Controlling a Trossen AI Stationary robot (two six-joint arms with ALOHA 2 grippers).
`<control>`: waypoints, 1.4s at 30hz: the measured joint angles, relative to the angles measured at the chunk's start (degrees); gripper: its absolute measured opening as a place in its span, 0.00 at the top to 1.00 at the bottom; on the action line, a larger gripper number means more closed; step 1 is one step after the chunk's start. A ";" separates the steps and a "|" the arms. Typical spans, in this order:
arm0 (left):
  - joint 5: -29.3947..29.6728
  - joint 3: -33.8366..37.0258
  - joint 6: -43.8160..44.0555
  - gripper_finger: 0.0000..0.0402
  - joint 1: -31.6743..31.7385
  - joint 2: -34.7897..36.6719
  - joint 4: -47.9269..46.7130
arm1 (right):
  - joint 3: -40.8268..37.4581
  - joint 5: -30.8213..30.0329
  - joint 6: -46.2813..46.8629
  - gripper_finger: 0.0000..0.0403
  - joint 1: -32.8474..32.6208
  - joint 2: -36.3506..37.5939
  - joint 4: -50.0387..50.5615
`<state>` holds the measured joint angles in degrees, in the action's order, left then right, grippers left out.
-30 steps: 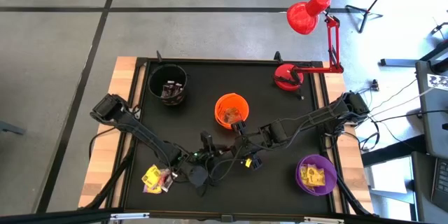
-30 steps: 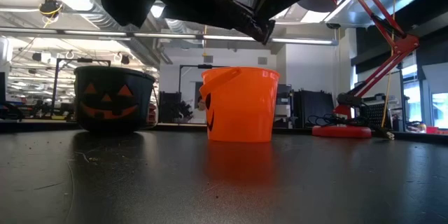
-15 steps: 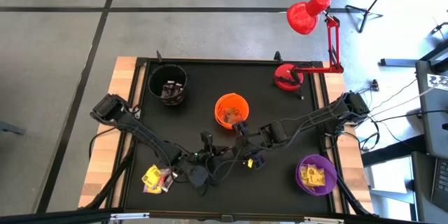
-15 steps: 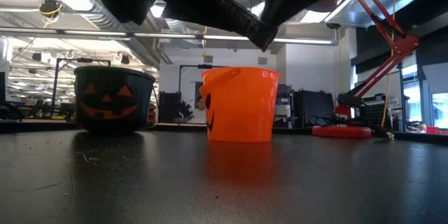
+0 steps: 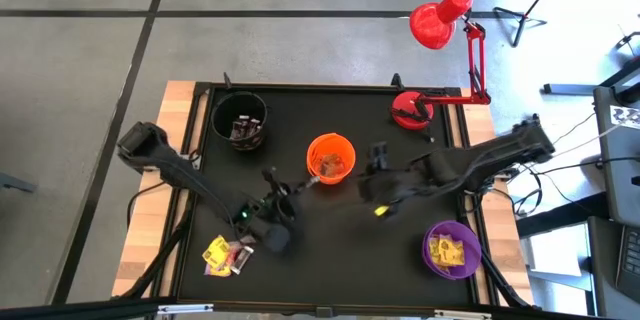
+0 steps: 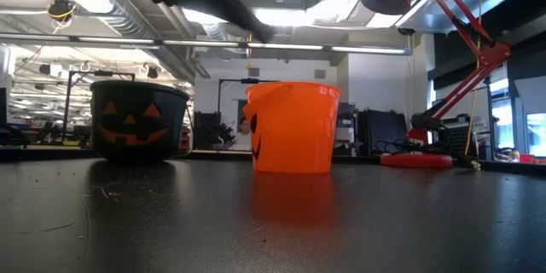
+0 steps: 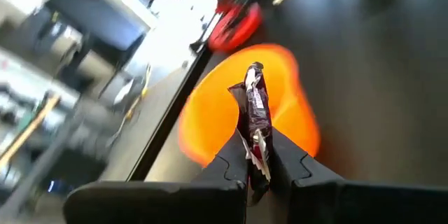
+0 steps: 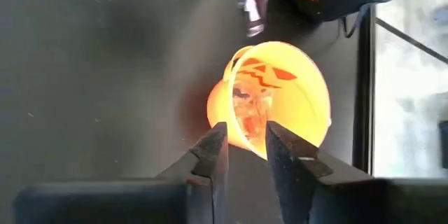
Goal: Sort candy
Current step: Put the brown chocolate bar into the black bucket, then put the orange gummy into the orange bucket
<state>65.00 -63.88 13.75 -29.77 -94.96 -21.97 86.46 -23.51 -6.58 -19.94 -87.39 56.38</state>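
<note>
While the left claw [image 7: 257,164] pinches a dark-wrapped candy [image 7: 255,115] just left of the orange cup [image 5: 331,157] at frame centre, an early release risks dropping it short onto the bench [image 5: 300,110]; the right claw [image 8: 243,143] hangs narrowly parted and empty.

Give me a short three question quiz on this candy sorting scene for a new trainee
1. True or false: the left hand is shut on a dark-wrapped candy.
2. Which cup holds yellow-wrapped candy? A) black cup B) orange cup C) purple cup
3. Fill in: the loose candy pile lies on the table nearest the ____ arm's side.

Key: 1 true; 2 C; 3 left. The right hand is open and holds nothing.
</note>
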 joint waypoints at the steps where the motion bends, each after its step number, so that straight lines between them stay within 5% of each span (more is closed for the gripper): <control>1: -0.03 0.00 3.02 0.98 0.52 1.16 -4.09 | -0.57 0.50 0.52 0.77 0.00 1.56 0.00; 11: -4.44 0.00 43.90 0.98 11.14 12.41 -48.62 | -18.43 0.36 1.97 0.79 0.04 18.85 -12.14; 16: -9.09 0.00 51.29 0.98 18.81 18.67 -59.40 | -27.88 0.09 1.82 0.79 0.11 26.42 -20.30; 22: -17.60 0.00 50.66 0.94 28.75 24.84 -60.50 | -31.85 0.57 1.80 0.79 0.11 29.30 -22.39; 30: -23.85 0.00 47.18 0.72 34.09 26.71 -59.06 | -32.00 2.13 1.63 0.79 0.11 29.16 -22.59; 36: -29.42 -1.86 36.74 0.62 32.13 27.61 -55.06 | -32.00 2.13 1.61 0.79 0.11 29.16 -22.37; 42: -39.03 -7.36 25.38 0.67 21.63 27.78 -39.70 | -31.98 2.12 0.71 0.79 0.11 29.15 -22.48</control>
<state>25.98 -71.23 39.13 -8.15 -67.18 -61.68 54.48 -21.39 -5.87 -19.84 -58.24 33.90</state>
